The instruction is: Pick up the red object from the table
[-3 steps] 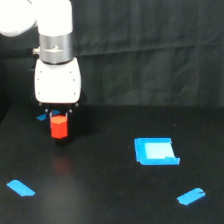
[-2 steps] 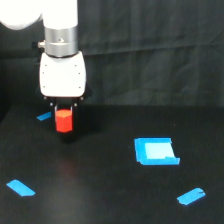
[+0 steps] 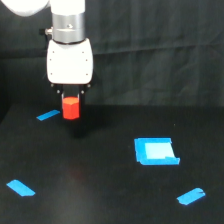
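Note:
The red object [image 3: 70, 108] is a small red-orange stubby block hanging clear above the black table [image 3: 100, 165], at the exterior view's left. My gripper [image 3: 70, 106] is shut on it from above, its dark fingers flanking the block's top under the white wrist housing [image 3: 69, 60]. A faint shadow lies on the table below the block.
A blue tape strip [image 3: 48, 115] lies just left of the block. A blue square patch [image 3: 155, 151] sits at the exterior view's right. More blue strips lie at front left [image 3: 20, 188] and front right [image 3: 190, 196]. A black curtain hangs behind.
The arm has risen and shifted slightly right, carrying the red object up off the table. The gripper has stayed shut on it throughout.

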Motion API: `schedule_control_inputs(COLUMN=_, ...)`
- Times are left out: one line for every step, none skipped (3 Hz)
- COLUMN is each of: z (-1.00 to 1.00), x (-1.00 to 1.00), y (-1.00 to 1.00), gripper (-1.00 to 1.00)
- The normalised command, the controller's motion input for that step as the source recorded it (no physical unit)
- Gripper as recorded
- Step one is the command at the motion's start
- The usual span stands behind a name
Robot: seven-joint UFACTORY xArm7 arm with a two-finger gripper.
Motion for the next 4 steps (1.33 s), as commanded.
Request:
schedule_control_inputs(z=0.92, x=0.19, y=0.02, gripper=-1.00)
schedule_control_inputs(z=0.49, x=0.08, y=0.03, gripper=-1.00)
schedule_control_inputs(z=0.25, x=0.03, y=0.05, gripper=-1.00)
schedule_control_inputs(z=0.21, x=0.01, y=-0.01, gripper=-1.00)
